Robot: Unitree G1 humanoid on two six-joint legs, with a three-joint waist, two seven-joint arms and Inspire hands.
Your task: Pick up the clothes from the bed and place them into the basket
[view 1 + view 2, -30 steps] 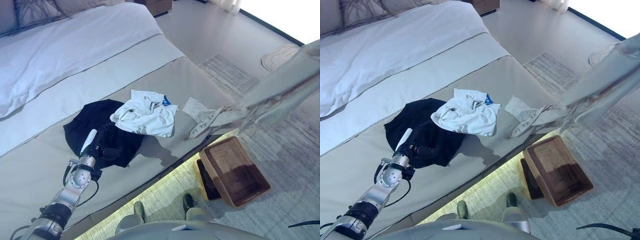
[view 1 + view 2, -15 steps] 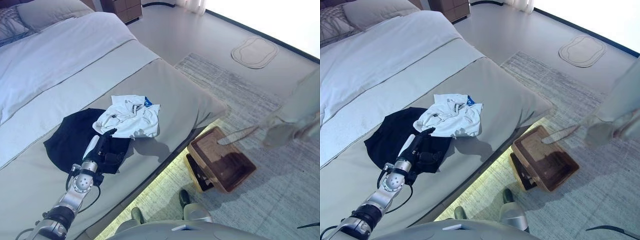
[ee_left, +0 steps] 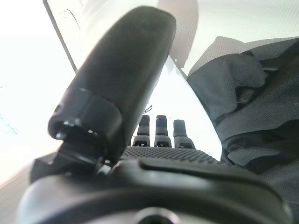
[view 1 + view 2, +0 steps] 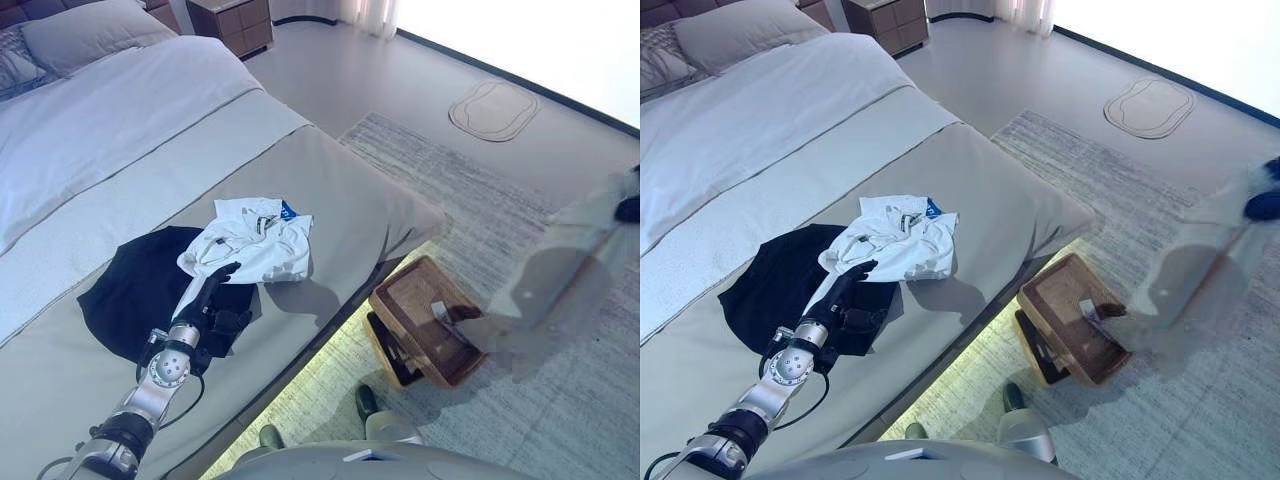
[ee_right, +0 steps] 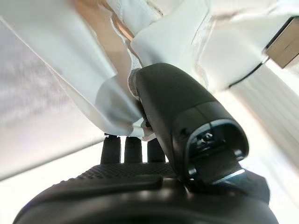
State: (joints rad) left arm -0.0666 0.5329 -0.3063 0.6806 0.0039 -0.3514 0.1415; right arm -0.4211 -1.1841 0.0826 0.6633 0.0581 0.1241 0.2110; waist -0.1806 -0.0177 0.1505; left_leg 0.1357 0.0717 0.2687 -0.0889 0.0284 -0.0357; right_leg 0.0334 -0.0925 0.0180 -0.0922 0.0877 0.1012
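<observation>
The right hand point(image 5: 154, 140), pinching a pale cream cloth garment point(image 4: 1200, 270), has swung from the bed to the brown rectangular wicker basket point(image 4: 1065, 335) at four o'clock; release looks next. At eight o'clock, the left hand point(image 4: 845, 290) hovers fingers straight above the black garment point(image 4: 770, 285) beside the crumpled white shirt point(image 4: 895, 235).

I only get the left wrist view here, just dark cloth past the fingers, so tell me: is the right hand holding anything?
Observer: Yes. The right hand is shut on a pale garment, with the thumb pinching the cloth.
Operator: Where is that garment?
Observer: It hangs over the basket on the floor beside the bed.
Operator: What's left on the bed?
Observer: A white shirt overlaps the black garment under the open left hand.
</observation>
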